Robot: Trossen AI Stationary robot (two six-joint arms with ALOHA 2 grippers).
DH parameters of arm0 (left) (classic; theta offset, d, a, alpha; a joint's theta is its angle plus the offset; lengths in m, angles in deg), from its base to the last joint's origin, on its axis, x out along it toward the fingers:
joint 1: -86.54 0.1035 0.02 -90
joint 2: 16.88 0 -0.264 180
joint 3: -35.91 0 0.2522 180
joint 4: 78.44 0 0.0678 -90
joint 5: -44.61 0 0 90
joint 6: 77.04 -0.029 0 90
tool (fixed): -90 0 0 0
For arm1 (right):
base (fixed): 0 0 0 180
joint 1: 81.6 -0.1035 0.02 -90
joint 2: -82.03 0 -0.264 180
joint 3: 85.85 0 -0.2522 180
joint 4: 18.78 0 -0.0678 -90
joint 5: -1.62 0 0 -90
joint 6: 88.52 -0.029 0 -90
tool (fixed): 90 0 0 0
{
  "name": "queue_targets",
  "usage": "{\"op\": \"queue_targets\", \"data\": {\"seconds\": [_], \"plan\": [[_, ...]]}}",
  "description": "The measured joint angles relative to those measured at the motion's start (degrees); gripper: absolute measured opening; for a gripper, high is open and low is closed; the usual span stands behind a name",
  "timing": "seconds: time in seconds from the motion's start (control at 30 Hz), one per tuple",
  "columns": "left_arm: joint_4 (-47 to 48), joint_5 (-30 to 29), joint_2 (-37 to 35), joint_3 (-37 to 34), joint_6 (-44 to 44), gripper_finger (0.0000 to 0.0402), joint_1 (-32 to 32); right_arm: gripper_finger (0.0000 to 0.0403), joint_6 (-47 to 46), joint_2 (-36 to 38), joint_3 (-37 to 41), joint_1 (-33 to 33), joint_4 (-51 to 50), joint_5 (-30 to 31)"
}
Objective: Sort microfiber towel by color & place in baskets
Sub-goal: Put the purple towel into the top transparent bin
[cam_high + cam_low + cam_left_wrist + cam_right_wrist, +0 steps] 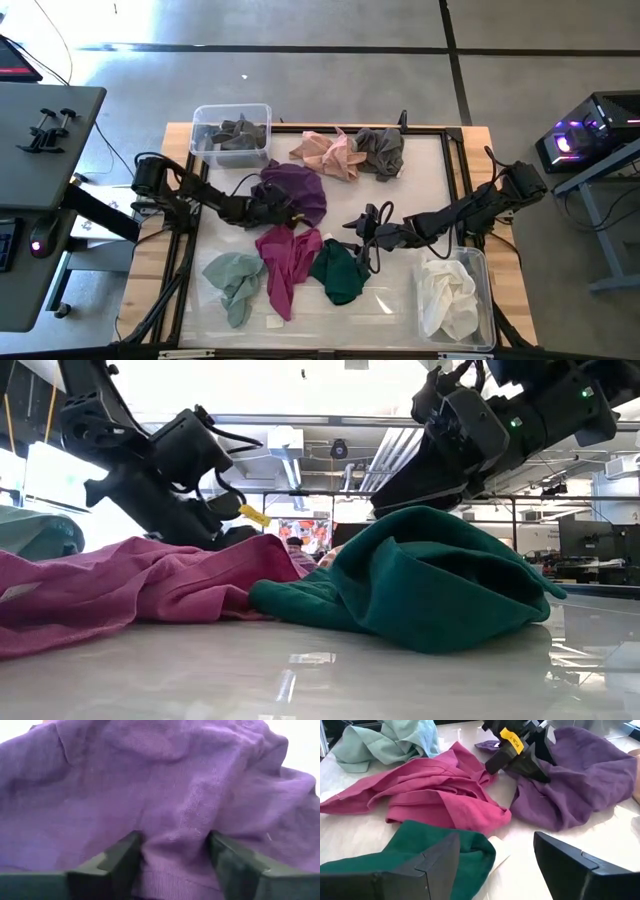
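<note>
The purple towel (165, 795) lies directly between the spread fingers of the left claw (172, 865); a fold is straddled, not yet pinched. The right claw (492, 865) is held spread above the green towel (420, 847).

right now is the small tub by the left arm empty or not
Not empty: the small tub holds a crumpled grey towel.
</note>
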Motion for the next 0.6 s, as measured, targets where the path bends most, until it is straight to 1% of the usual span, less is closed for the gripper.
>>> {"op": "queue_targets", "data": {"seconds": [0.1,0.27,0.3,0.33,0.4,0.5,0.6], "plan": [[-0.58,1.23,0.07,0.03,-0.62,0.0147,-0.02,0.025,-0.69,0.0,0.01,0.0,0.0,-0.02],[-3.68,2.36,0.34,-0.24,-2.94,0.0028,-0.94,0.025,-0.82,0.0,0.01,-0.35,-0.08,-0.03],[-4.3,2.48,0.14,-0.35,-3.73,0.0015,-1.18,0.025,-0.8,0.0,0.01,-0.37,-0.1,-0.03],[-4.73,2.93,-0.21,-0.36,-4.36,0.001,-1.41,0.025,-0.73,0.0,0.01,-0.37,-0.17,-0.03],[-3.95,4.28,-1.89,0.44,-5.68,0.0015,-1.89,0.025,-0.62,0.0,0.01,-0.37,-0.17,-0.03],[0.26,6.4,-5.82,2.03,-8.31,0.0009,-3.16,0.025,-0.65,0.0,0.01,-0.37,-0.22,-0.03],[4.76,4.05,-11.6,5.79,-12.1,0.0004,-4.5,0.025,-0.66,0.0,0.01,-0.73,-0.24,-0.01]]}}
